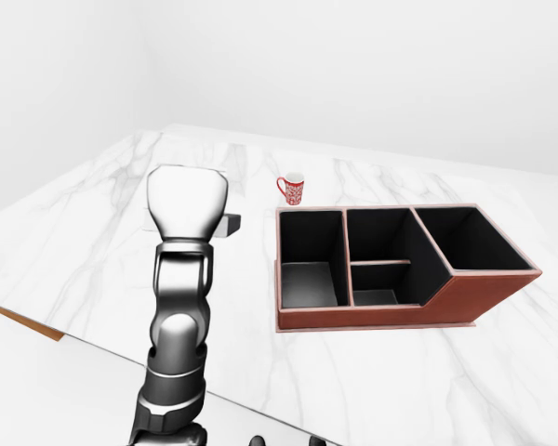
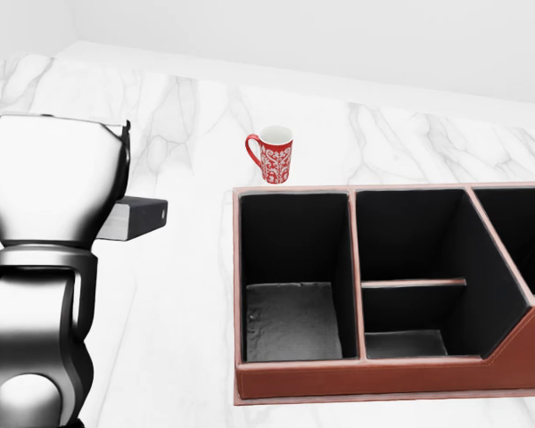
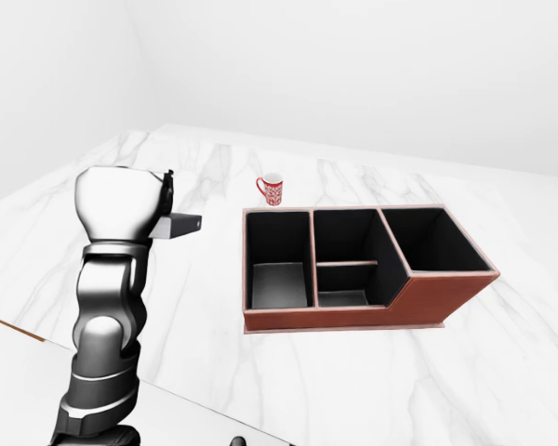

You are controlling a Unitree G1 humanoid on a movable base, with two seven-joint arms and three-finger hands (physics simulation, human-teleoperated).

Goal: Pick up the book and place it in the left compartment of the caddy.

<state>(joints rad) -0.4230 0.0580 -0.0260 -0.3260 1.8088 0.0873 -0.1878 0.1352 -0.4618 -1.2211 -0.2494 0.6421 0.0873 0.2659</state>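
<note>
looking at the head view, the left hand (image 2: 58, 178) is up in the air closed around the book (image 2: 135, 219), a dark slab sticking out toward the caddy (image 2: 357, 379), so i'd carry it right across the gap, get it over the left compartment (image 2: 292, 276) and tip it upright before letting go, since that slot looks narrow. left-eye view shows the white marble counter (image 1: 102, 232) with the red mug (image 1: 291, 189) just above the caddy, and the right-eye view adds plain white walls (image 3: 353, 65); right hand isn't visible anywhere.
</note>
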